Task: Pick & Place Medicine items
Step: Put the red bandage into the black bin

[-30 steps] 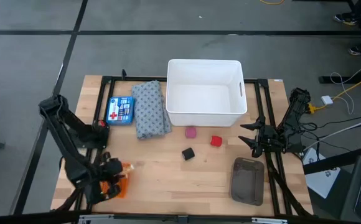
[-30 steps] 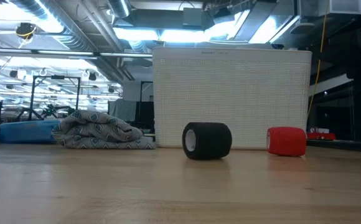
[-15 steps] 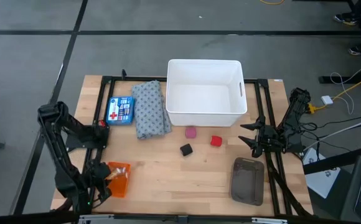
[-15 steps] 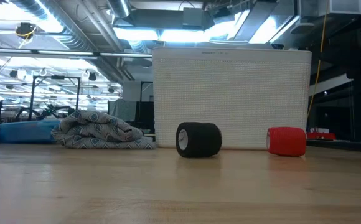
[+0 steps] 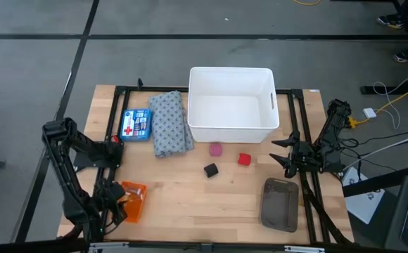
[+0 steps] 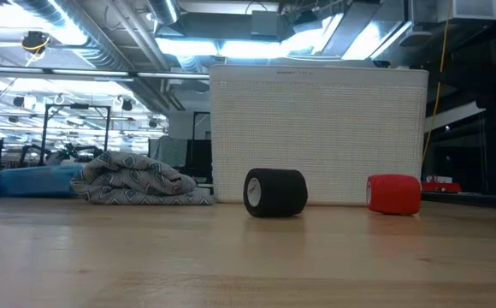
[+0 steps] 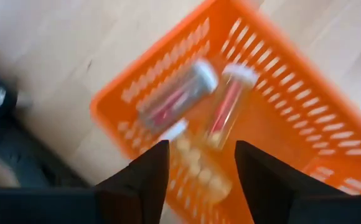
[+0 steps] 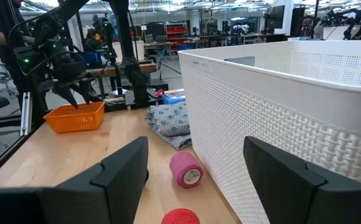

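Observation:
An orange basket (image 5: 133, 201) stands near the table's near-left corner. In the left wrist view it holds an amber vial with a white end (image 7: 226, 107), a silvery-grey piece (image 7: 178, 95) and another small white-capped vial (image 7: 174, 131). My left gripper (image 5: 112, 209) (image 7: 201, 180) is open and hovers over the basket's left side. The flat blue box with a red cross (image 5: 136, 124) lies flat at the far left, beside the grey patterned cloth (image 5: 170, 124). My right gripper (image 5: 286, 154) (image 8: 196, 186) waits open at the right edge.
A white bin (image 5: 232, 105) stands at the far middle. In front of it lie a pink roll (image 5: 216, 149), a red roll (image 5: 243, 159) and a black roll (image 5: 210, 169). A grey tray (image 5: 280, 204) sits near right. Bare wood shows in the near middle.
My left gripper has shifted a little to the left and come lower, still over the orange basket's left side. The black roll has rolled a little toward the left and far side.

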